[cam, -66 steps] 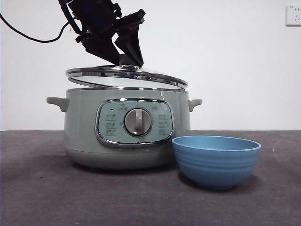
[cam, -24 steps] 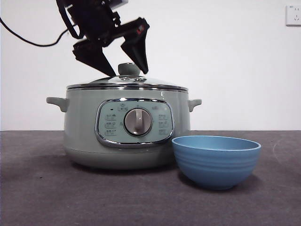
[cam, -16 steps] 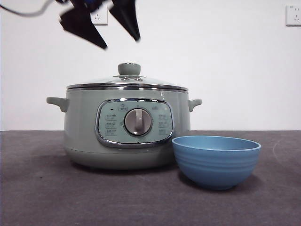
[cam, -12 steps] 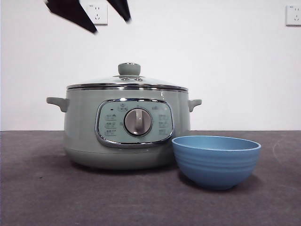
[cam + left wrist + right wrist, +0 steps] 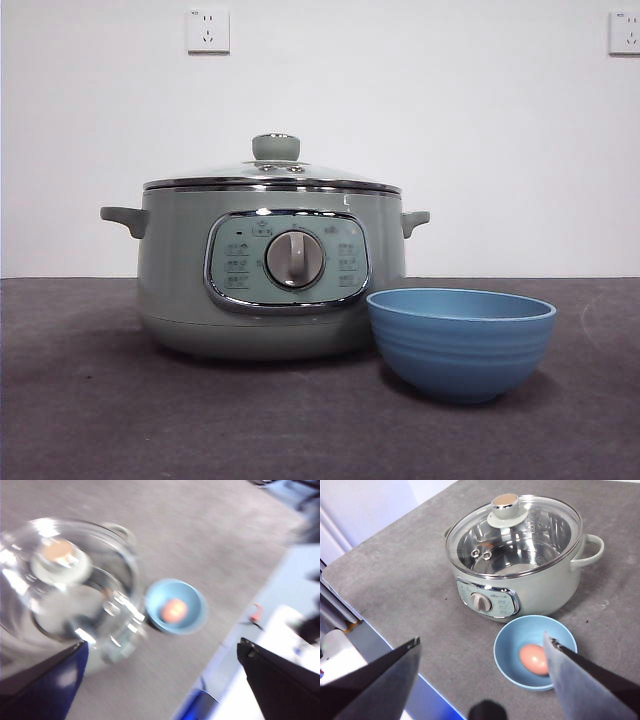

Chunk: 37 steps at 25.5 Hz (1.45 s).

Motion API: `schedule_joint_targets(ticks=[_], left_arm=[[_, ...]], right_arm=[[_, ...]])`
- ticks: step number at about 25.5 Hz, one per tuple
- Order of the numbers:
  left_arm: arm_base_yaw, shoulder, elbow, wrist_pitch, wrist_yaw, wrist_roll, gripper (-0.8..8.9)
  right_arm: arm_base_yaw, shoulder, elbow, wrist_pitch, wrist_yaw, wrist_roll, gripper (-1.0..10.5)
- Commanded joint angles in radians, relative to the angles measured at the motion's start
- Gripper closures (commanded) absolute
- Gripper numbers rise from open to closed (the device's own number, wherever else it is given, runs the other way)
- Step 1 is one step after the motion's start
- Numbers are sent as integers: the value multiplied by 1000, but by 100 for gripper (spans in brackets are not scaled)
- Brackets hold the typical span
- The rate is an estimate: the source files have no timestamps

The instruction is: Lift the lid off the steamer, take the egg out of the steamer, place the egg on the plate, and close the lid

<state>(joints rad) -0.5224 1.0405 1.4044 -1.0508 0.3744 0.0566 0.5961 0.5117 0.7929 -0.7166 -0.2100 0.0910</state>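
On the grey table, well in from its edges, you have three task items to check off, plus two grippers standing clear of them.

Item one: the steamer, a large round sage-green electric pot with two small side handles and a chrome-framed panel carrying a grey dial. It stands upright, its panel facing the front camera.

Item two: the lid, a shallow domed glass round with a shiny chrome rim and a stubby sage-green knob. It sits level on the steamer's rim, closed all round as far as the front and right wrist views show. Through the glass in the right wrist view you see only bare metal; no egg shows inside.

Item three: the plate, a deep round blue bowl with faint ribs, just beside the steamer's front, apart from it or barely so. In it lies the egg, pinkish-brown, resting on the bowl's floor.

The left gripper hangs high above the steamer and bowl, jaws spread wide, gripping nothing; its picture is blurred. The right gripper likewise sits high and back toward the table's near edge, jaws wide apart, empty. Neither shows in the front view.

Judged from this lay, every step reads as done: egg out, egg plated, lid back on. You have nothing left but to park the arms.
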Motion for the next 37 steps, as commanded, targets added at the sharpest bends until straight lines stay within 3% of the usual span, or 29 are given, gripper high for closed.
schedule_joint_targets(ticks=[1,5,8,9,11,15,37], left_arm=[[-2,-34,-8,-55,5,-9,379],[-2,-67,-8,-130,5,-9,626],[-2,-71,-8,-164,5,-8,812],[-2,-71,-8,-173,5,-8,828],[-2,-71,-8,-185,5,-4,822],[-2,-71,-8,-185,5,-3,822],[-2,-71,-8,-185,-5,-4,816]], right_arm=[[2,-2,3,-7,-2,9,539],[2,-2,3,-23,-23,9,547],[2,-2,3,-27,-82,10,752],[2,-2,3,-27,-86,10,832],[2,-2,3,-27,-111,10,969],[2,-2,3,-34,-158,14,959],[2,-2,3,-51,-154,13,945]])
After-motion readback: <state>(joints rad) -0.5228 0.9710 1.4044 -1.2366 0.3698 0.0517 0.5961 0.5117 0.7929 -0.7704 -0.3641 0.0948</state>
